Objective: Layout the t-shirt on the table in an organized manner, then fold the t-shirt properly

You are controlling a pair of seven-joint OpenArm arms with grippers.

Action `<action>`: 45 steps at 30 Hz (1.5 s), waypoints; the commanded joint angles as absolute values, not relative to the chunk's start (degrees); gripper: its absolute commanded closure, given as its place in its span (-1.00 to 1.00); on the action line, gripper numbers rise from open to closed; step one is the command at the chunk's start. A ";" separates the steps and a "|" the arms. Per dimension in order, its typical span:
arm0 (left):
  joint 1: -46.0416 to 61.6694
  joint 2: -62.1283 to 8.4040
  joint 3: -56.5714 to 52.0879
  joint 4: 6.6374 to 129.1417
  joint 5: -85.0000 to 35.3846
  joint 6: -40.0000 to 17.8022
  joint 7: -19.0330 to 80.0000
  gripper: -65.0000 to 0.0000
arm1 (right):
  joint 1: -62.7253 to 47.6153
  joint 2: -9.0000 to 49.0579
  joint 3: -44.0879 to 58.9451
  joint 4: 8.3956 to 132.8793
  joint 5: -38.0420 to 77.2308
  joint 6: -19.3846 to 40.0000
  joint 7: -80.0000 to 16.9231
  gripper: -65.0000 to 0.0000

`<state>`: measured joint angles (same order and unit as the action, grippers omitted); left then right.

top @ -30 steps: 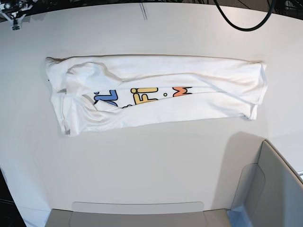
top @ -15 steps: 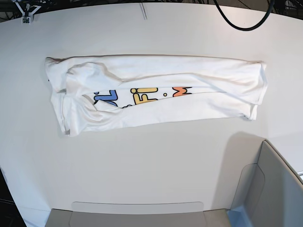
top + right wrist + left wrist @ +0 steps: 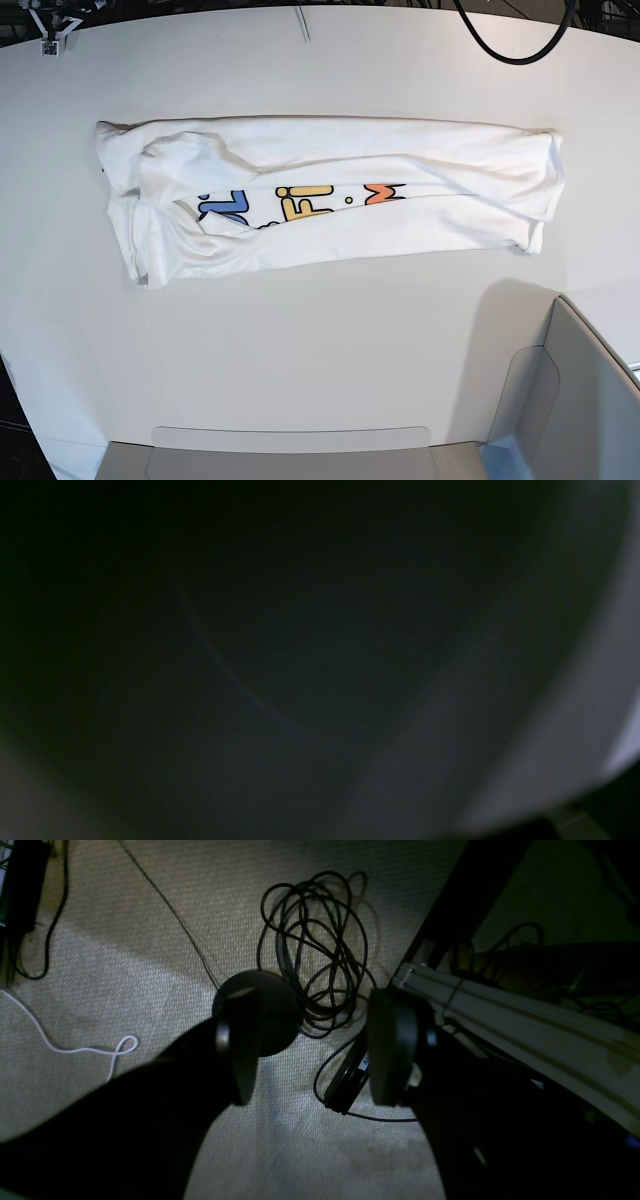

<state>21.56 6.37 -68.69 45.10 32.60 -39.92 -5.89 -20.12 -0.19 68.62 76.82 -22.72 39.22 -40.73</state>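
T-shirt (image 3: 330,195) lies folded on table (image 3: 320,350) — left pincer (image 3: 312,1050) off-table, gaping.

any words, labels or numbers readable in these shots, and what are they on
"L", blue: partly hidden by a fold on the t-shirt print.
"Fi", yellow: same print, middle.
"M", orange: same print, only its top shows above a fold.
A small white tag on the black device on the floor, seen past the left pincer: too small to read.
Right wrist view: dark blur, no text.
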 commanded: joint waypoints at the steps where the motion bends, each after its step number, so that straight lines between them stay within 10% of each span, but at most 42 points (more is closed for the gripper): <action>1: 22.20 6.20 -68.88 45.58 32.40 -40.00 -6.46 0.02 | -20.09 -0.13 68.53 76.70 -26.59 40.00 -44.88 0.90; 34: 11.30 3.38 -85.00 49.01 31.96 -40.00 -26.15 0.02 | -11.56 -2.77 71.69 97.98 -26.51 40.00 -44.97 0.90; 45: 10.42 2.15 -85.00 49.01 15.52 -40.00 -26.15 0.02 | -8.57 -2.68 71.43 103.52 -26.33 40.00 -44.97 0.90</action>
<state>10.15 2.68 -84.88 48.25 16.23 -39.70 -24.29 -7.86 -3.68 70.70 102.61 -25.34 39.31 -44.27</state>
